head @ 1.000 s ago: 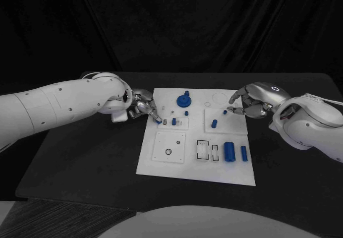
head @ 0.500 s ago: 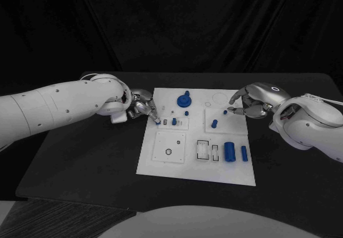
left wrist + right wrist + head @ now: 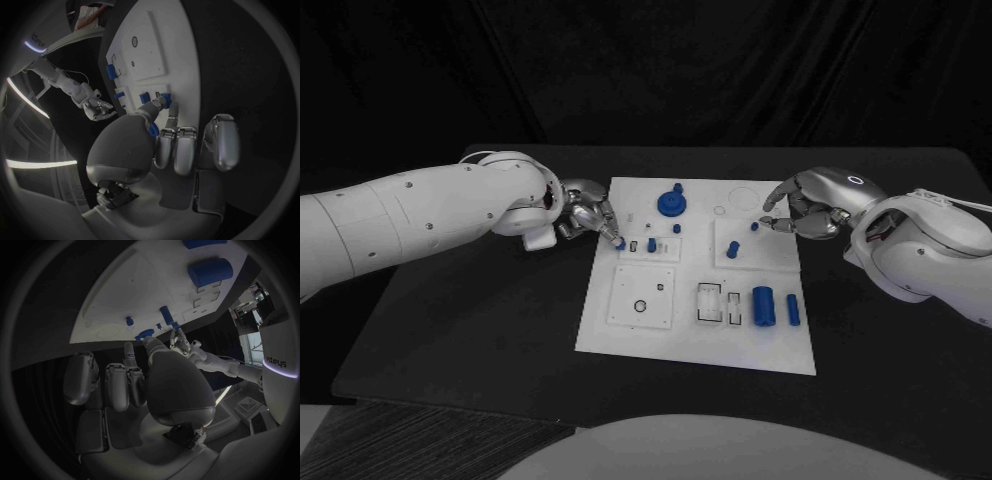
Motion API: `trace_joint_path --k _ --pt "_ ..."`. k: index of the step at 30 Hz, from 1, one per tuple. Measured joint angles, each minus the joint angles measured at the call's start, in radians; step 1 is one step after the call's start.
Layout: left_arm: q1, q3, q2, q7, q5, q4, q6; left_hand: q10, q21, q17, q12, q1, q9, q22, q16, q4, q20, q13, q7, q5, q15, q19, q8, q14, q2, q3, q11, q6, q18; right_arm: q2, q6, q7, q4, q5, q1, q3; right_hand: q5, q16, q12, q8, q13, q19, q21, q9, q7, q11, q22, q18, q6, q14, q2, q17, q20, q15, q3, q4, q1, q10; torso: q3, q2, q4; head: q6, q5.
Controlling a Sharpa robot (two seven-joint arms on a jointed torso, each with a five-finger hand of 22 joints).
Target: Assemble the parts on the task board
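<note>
The task board (image 3: 661, 330) lies in the middle of the table (image 3: 473, 320). At its left edge the left robot hand (image 3: 593, 216) pinches a small blue part (image 3: 617, 243) between thumb and fingertip. Near the board's far right corner the right robot hand (image 3: 798, 210) hovers close to another blue part (image 3: 144, 333).
</note>
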Motion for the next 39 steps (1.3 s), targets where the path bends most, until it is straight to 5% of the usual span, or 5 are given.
trace_joint_path --k 22,32,37,39 --pt "0.000 0.000 -0.081 0.055 0.054 0.108 -0.098 0.000 -0.011 0.000 0.000 0.000 0.000 0.000 0.000 0.000 0.000 0.000 0.000 0.016 -0.009 0.000 0.023 0.009 0.000 0.000 0.000 0.000 0.000 -0.001 0.009 -0.009 -0.001 0.000 0.000 0.000 0.000 0.000 0.000 0.005 0.000 0.000 -0.001 0.000 -0.004 0.000 0.000 0.000 0.004 0.000 0.011 0.000 0.000 0.000 0.000 0.000 0.011 0.000 0.0015 -0.001 -0.0001 0.000 -0.002" --pt "0.000 -0.001 -0.133 0.072 0.017 0.199 -0.221 0.000 -0.011 0.000 0.000 0.000 0.000 0.000 0.000 0.004 0.000 0.000 0.001 0.028 -0.009 0.000 0.027 0.009 0.000 0.026 0.000 -0.002 0.000 0.000 0.009 -0.010 0.000 0.000 -0.001 0.000 0.000 0.000 0.000 0.005 0.000 0.000 -0.002 0.000 -0.004 0.000 0.000 0.000 0.004 0.000 0.013 0.000 0.000 0.000 0.000 0.000 0.013 0.000 0.0015 0.000 -0.0005 0.000 0.003" --pt "-0.004 -0.001 -0.159 0.070 -0.051 0.254 -0.315 0.000 -0.011 0.000 0.000 -0.010 0.004 0.000 0.000 0.015 0.000 0.000 0.001 0.088 -0.009 -0.001 0.068 0.009 -0.010 0.037 0.000 -0.037 0.000 0.000 0.008 -0.010 0.001 0.000 -0.003 0.000 0.000 0.000 0.000 0.005 0.000 0.000 -0.002 0.000 -0.004 0.000 0.000 0.000 0.004 0.000 0.013 0.000 0.000 0.000 0.000 0.000 0.013 0.000 0.0011 0.000 -0.0003 0.000 0.005" --pt "-0.013 0.000 -0.168 0.069 -0.086 0.273 -0.353 0.000 -0.011 0.000 0.000 -0.011 0.043 0.000 0.000 0.018 0.000 0.000 -0.002 0.105 -0.009 -0.001 0.099 0.009 -0.011 0.040 0.000 -0.070 0.000 0.000 0.007 -0.010 0.001 0.000 -0.003 0.000 0.000 0.000 0.000 0.005 0.000 0.000 -0.002 0.000 -0.004 0.000 0.000 0.000 0.004 0.000 0.013 0.000 0.000 0.000 0.000 0.000 0.013 0.000 0.0011 0.001 -0.0002 0.000 0.006"
